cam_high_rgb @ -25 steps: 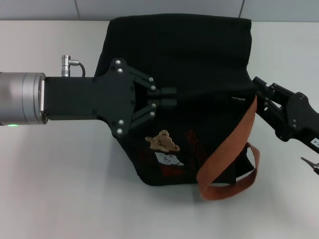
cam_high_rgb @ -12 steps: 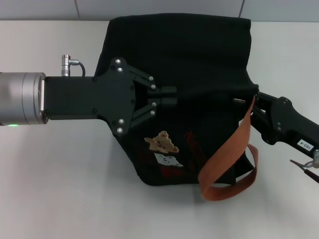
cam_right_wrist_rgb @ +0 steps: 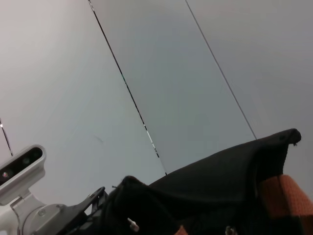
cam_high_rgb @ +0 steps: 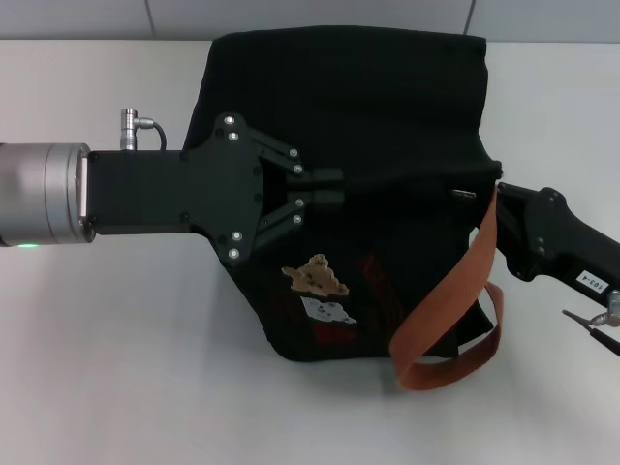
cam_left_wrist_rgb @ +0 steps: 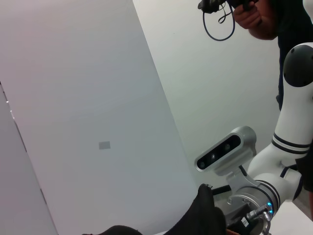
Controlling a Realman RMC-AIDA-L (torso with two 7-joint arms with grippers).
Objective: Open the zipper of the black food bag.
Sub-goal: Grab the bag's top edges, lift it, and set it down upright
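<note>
The black food bag (cam_high_rgb: 368,107) lies on the white table, with bear patches (cam_high_rgb: 318,279) and orange-brown handles (cam_high_rgb: 455,300) on its near side. My left gripper (cam_high_rgb: 334,189) reaches in from the left and is shut on a raised fold of the bag's fabric along the zipper line. The zipper's small silver pull tab (cam_high_rgb: 465,194) lies at the bag's right side. My right gripper (cam_high_rgb: 500,192) comes in from the right, its tip just beside the pull tab and partly behind the strap. In the right wrist view the bag (cam_right_wrist_rgb: 220,171) and a strap (cam_right_wrist_rgb: 288,196) fill the lower part.
The white table (cam_high_rgb: 126,339) surrounds the bag. A thin metal tool tip (cam_high_rgb: 591,325) pokes in at the right edge. The left wrist view shows a wall, a person's hand with a cable (cam_left_wrist_rgb: 244,14), and my right arm (cam_left_wrist_rgb: 288,147).
My right gripper has turned, its tip closing in beside the pull tab. The orange strap shifted slightly. The left gripper has held still.
</note>
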